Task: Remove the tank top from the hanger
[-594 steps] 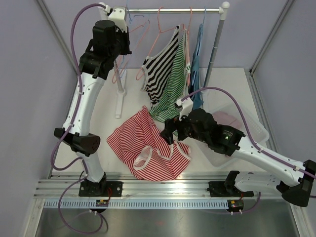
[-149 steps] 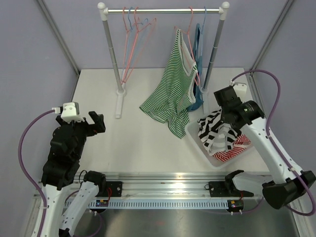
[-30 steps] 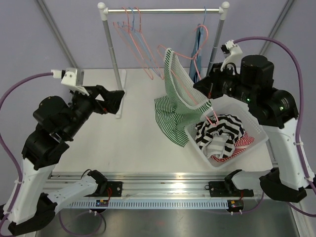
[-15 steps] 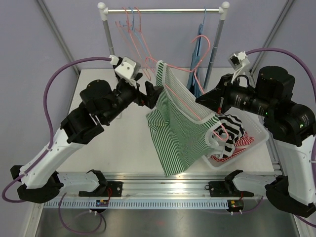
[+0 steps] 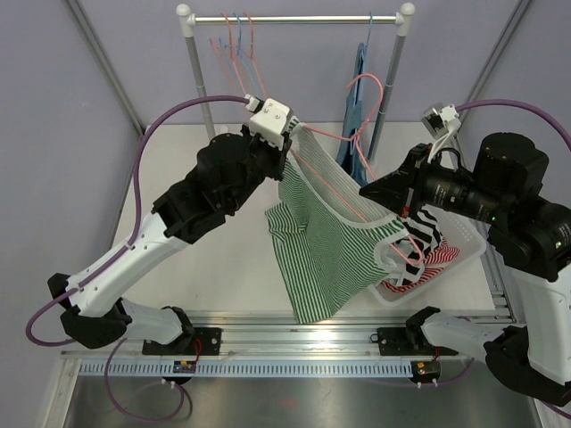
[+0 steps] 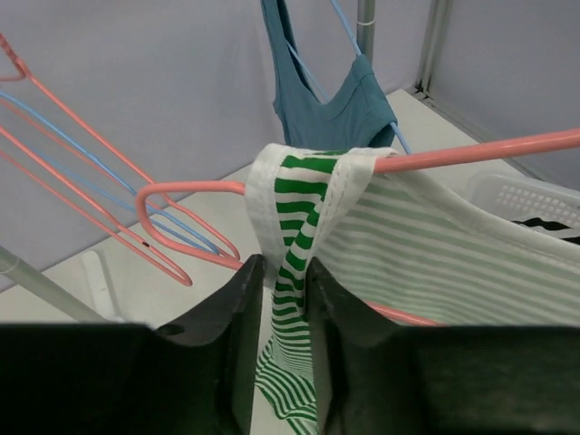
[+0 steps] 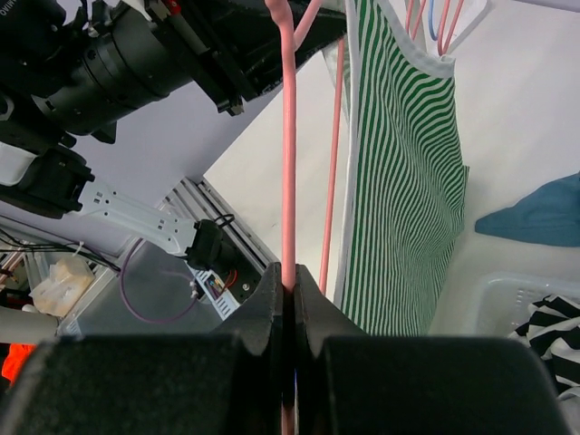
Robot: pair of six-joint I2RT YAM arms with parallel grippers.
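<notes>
Left wrist view: the left end effector [image 6: 283, 272] pinches 1 strap of the green tank top [image 6: 453, 263], mid-frame, looped over the pink hanger [image 6: 471, 151]. The right end effector [image 7: 288, 279] squeezes the hanger. The top is not off yet.

No legible text, labels, brands or numbers anywhere.

- Metal clothes rail [image 5: 294, 19] carrying empty pink and blue wire hangers [image 5: 234, 36].
- Teal tank top [image 6: 331, 104] hanging from the rail.
- White plastic basket [image 6: 512, 192] holding a black-and-white striped garment [image 5: 430, 227].
</notes>
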